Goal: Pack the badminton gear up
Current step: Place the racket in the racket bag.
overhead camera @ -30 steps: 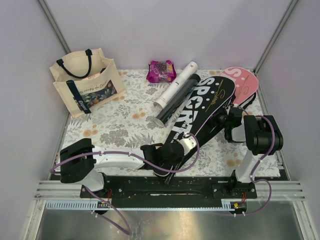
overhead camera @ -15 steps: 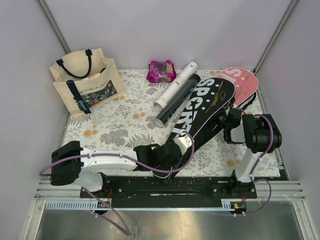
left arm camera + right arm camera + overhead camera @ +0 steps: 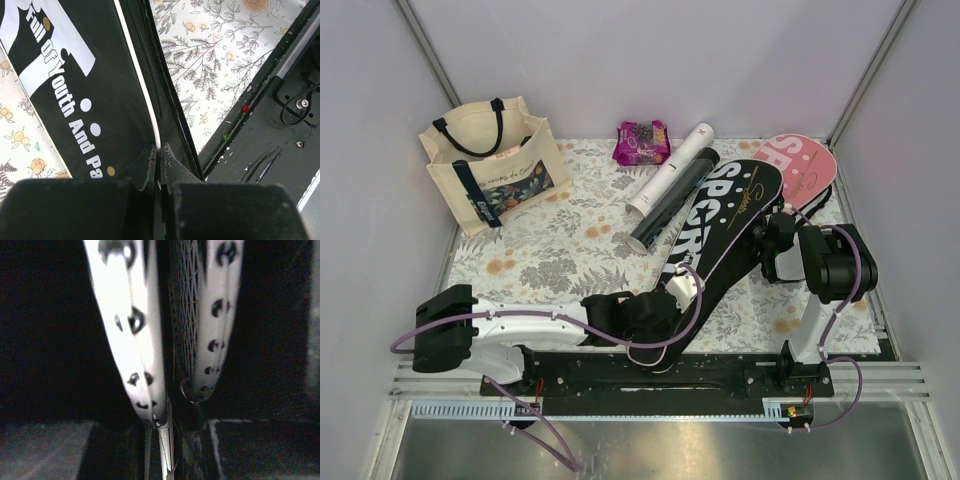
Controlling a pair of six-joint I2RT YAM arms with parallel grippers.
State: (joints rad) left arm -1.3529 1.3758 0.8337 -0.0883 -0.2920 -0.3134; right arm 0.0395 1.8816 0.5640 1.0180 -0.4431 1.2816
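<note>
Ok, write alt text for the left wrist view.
The left end effector, closed, pinches the zipper edge of a black racket cover lettered "Full of Youth" in white. The cover lies on a floral tablecloth, with the black base plate at the right.

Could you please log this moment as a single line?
left gripper shut on edge of black cover | right gripper at cover's side, rackets between its jaws, grip unclear | tubes, pink cover on table

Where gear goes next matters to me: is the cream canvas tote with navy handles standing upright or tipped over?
Upright: the cream canvas tote stands on its base at the far left, handles raised, mouth facing up.
</note>
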